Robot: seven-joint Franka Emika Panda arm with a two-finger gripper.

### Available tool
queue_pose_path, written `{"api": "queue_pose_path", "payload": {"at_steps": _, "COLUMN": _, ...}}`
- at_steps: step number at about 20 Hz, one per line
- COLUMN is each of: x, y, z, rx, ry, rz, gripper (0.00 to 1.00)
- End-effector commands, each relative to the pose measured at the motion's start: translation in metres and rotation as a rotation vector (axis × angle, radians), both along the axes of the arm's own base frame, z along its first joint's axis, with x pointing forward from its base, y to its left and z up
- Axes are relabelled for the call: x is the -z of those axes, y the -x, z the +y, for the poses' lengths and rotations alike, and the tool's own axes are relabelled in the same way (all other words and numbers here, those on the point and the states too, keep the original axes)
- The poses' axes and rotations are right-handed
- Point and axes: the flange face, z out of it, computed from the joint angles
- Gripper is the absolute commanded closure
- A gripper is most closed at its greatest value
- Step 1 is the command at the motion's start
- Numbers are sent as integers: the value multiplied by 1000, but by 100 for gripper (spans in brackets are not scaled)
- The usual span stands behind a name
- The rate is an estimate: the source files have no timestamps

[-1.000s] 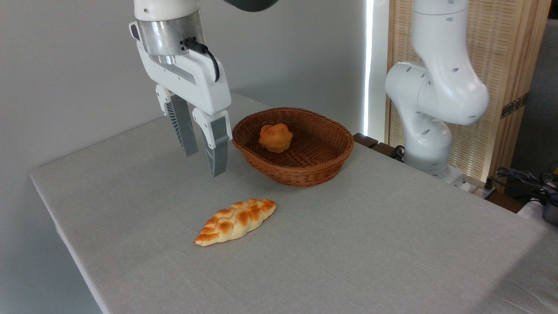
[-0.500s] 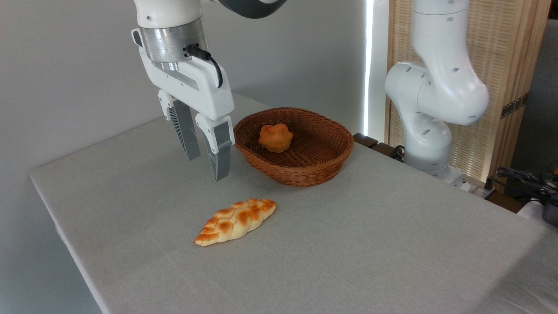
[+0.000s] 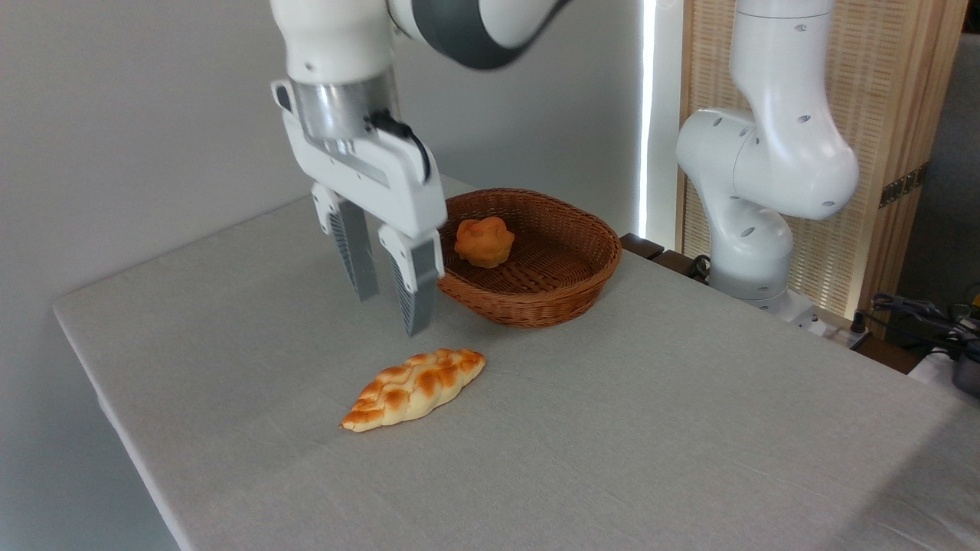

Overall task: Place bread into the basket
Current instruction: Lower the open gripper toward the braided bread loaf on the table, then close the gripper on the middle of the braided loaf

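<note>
Grey cloth covers the table point(image 3: 689, 428) from edge to edge, with a plain pale wall behind it and a slatted wooden screen point(image 3: 880, 115) off to the right beside the arm's white base point(image 3: 754, 229). From this single fixed view, the bread point(image 3: 414, 388) lies flat on the cloth toward the front, its pointed ends running diagonally from lower left to upper right, well clear of anything else. Behind it and to the right sits the basket point(image 3: 589, 279), already holding a small orange bun point(image 3: 483, 240) near its back. The gripper point(image 3: 391, 310) hangs above the table just behind the loaf and beside the basket's left rim, fingers pointing down and spread apart with nothing between them. To my eye the loaf looks light and somewhat yielding, with a glossy braided crust that could slip, so pinching it across the fat middle, square to its length, seems the safest hold; the tapered ends offer little to grab
</note>
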Motion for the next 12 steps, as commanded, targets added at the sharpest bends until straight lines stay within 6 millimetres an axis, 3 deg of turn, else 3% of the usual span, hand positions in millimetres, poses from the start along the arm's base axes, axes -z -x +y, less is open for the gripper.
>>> {"api": "queue_pose_path", "payload": {"at_steps": 1, "x": 43, "y": 30, "z": 7, "rx": -13, "ry": -10, "rz": -33, "gripper": 0}}
{"api": "queue_pose_path", "payload": {"at_steps": 7, "x": 74, "y": 30, "z": -1, "rx": -2, "ry": -5, "rz": -37, "gripper": 0}}
{"api": "queue_pose_path", "payload": {"at_steps": 12, "x": 86, "y": 28, "z": -6, "rx": 54, "ry": -3, "rz": -16, "gripper": 0}}
